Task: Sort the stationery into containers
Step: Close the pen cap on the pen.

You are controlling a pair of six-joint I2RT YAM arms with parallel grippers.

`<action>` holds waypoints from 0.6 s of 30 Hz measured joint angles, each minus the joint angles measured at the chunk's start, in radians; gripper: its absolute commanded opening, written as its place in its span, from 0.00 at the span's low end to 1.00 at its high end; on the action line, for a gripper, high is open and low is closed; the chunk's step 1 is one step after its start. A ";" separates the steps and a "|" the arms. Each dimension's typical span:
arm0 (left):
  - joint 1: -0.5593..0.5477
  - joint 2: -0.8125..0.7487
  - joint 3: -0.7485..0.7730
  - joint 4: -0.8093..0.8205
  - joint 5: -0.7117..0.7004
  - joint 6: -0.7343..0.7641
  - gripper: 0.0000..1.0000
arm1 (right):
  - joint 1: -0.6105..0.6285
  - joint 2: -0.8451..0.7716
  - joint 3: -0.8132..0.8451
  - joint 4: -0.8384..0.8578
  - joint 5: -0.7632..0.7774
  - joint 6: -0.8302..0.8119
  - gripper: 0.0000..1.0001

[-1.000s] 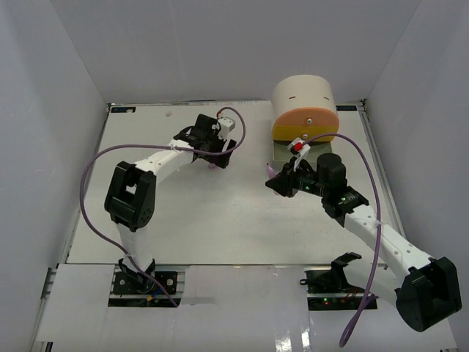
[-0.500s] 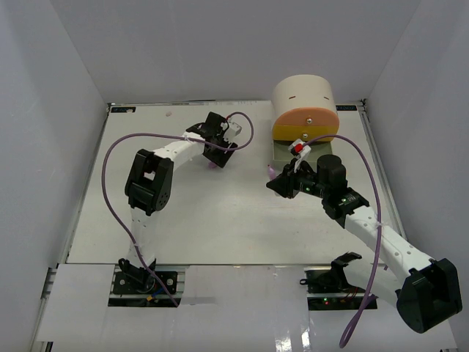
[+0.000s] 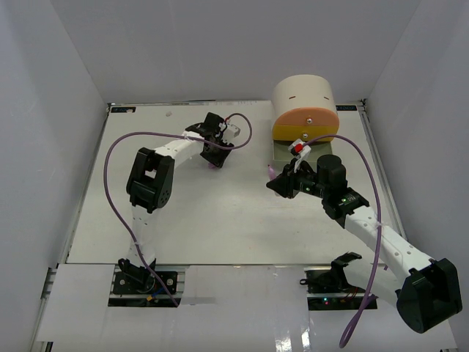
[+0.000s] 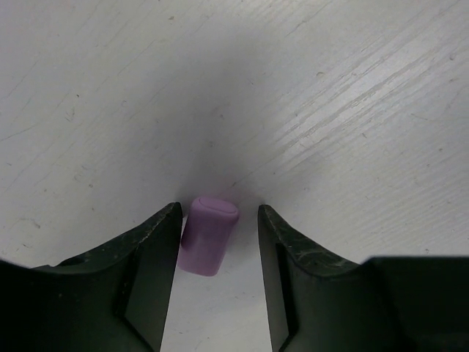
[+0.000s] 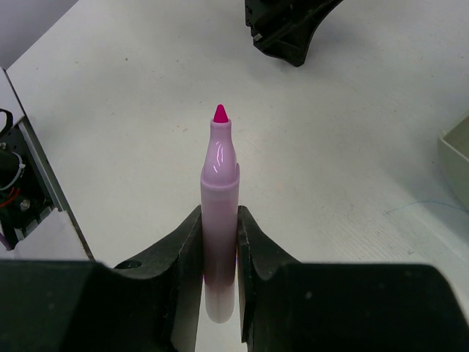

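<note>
Low in the left wrist view, the left hand (image 4: pixel 218 211) stands with its jaws apart around a small purple plastic cap (image 4: pixel 207 238) lying on the white desk (image 4: pixel 330 110). At centre frame of the right wrist view, the right hand (image 5: pixel 219 214) is clamped on an uncapped pale pink marker (image 5: pixel 220 165).

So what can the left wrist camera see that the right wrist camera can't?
Only the left wrist camera shows the small purple piece, sitting on the table between the open fingers of the left gripper, not squeezed yet. Only the right wrist camera shows the pink marker, cap off, its bright pink tip pointing away, clamped in the right gripper, plus a corner of the grey-green drawer at the right edge. Both show the white table underneath.
</note>
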 measured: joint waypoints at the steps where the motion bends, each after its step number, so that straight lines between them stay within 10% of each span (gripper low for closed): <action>1: 0.000 0.000 0.000 -0.002 0.002 -0.002 0.55 | 0.000 0.000 0.000 0.000 0.000 0.000 0.08; 18: 0.007 -0.054 -0.085 0.047 0.039 -0.183 0.00 | 0.000 -0.001 -0.004 0.001 0.001 0.000 0.08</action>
